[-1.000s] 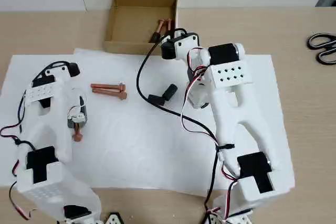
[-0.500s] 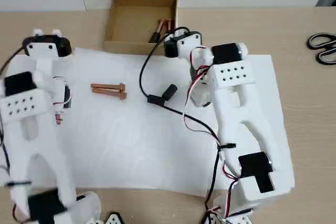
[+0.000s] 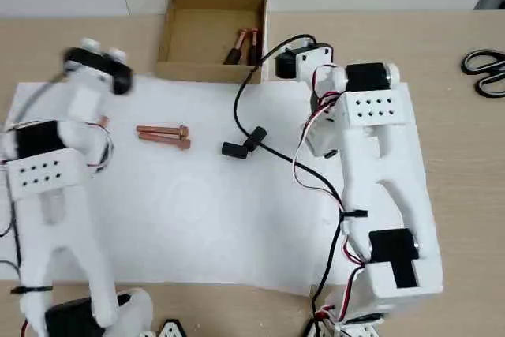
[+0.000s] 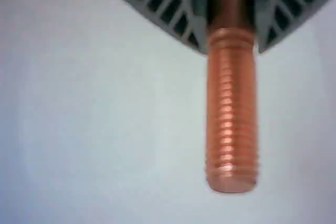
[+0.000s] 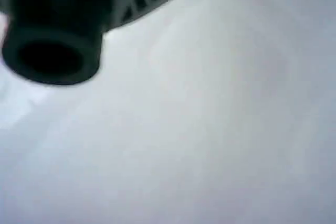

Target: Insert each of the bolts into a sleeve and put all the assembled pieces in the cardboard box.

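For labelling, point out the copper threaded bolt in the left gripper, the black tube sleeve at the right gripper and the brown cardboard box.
copper threaded bolt (image 4: pixel 231 108), left wrist view, threads
black tube sleeve (image 5: pixel 59 27), right wrist view, outer wall
brown cardboard box (image 3: pixel 197 73), high view, near wall

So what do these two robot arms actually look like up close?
The left arm and right arm are blocky white plastic shells with black motors at the joints and a grid of small round holes on one plate. Thin red, white and black wires loop along them. The fingers are dark grey with ribbed slots.
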Motion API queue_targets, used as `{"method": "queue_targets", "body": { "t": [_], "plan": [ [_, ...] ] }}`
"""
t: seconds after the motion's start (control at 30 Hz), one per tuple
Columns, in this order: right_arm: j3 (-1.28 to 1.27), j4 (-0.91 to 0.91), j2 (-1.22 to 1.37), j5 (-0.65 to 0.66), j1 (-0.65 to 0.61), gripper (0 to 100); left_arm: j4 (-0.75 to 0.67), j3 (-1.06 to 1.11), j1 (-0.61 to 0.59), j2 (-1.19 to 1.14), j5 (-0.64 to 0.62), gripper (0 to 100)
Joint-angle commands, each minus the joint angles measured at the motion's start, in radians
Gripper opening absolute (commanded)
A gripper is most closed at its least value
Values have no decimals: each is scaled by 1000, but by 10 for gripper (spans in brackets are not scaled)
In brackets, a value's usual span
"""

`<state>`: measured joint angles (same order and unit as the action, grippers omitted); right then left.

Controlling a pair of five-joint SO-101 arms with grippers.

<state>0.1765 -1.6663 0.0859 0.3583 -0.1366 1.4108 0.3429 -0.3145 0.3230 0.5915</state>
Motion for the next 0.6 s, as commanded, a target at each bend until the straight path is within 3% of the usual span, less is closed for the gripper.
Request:
{"method": "queue_targets", "body": {
  "t": [0.0,0.27,0.57],
  "plan": [
    [12,8,-65,-9,48,4,-51,18,64,-17,143,6],
    [12,5,-111,-9,102,4,-44,19,215,-112,402,6],
    [12,15,-341,-6,188,4,28,19,244,-224,732,6]
  ]
}}
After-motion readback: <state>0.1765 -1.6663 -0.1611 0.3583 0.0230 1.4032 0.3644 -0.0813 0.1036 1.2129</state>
